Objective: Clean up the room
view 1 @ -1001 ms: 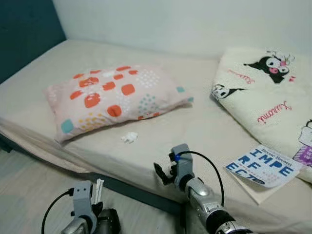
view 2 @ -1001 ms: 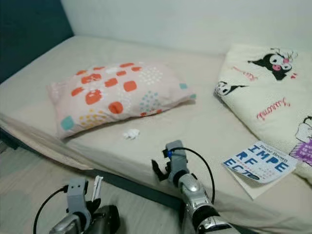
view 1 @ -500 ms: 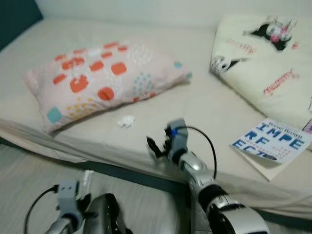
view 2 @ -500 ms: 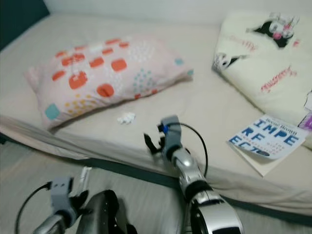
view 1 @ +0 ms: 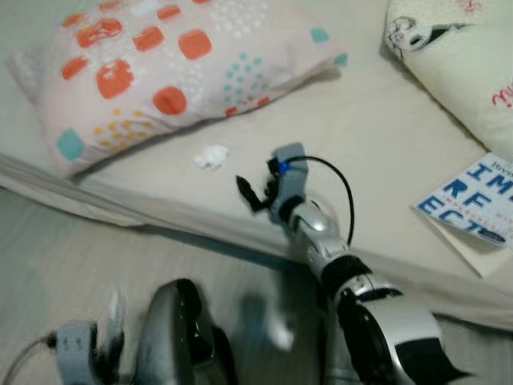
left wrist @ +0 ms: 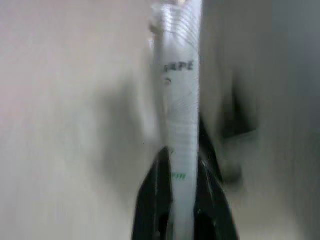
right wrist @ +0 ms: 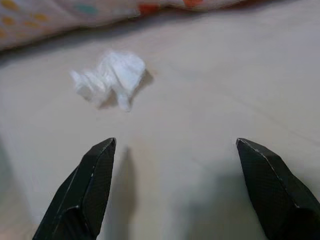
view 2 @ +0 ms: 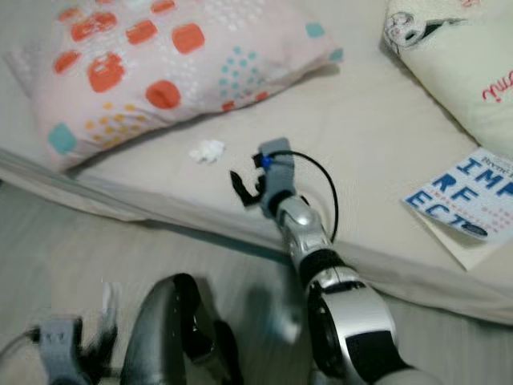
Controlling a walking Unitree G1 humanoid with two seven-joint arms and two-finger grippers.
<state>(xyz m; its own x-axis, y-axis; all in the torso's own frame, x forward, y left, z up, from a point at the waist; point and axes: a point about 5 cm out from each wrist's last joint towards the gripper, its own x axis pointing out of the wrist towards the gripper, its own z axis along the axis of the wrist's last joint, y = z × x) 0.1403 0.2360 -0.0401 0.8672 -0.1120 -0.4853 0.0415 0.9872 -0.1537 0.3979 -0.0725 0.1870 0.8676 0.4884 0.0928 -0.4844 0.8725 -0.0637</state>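
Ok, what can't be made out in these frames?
- Left gripper: motion-blurred in the left eye view.
- White printed wrapper it holds: lettering blurred, left wrist view.
- Blue-lettered white booklet: cut by the right eye view's edge.
- Crumpled white tissue: material unclear.

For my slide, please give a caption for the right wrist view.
Open right gripper hovers above the bed sheet, short of a crumpled white tissue.

We are in a home bedroom: a bed point(view 1: 377, 160) under a beige sheet carries a pillow point(view 1: 168, 64) patterned with orange and teal shapes, a cream blanket point(view 1: 457, 56) printed with cartoon characters, and a book point(view 1: 477, 200) near its edge, above a pale floor point(view 1: 72, 241).
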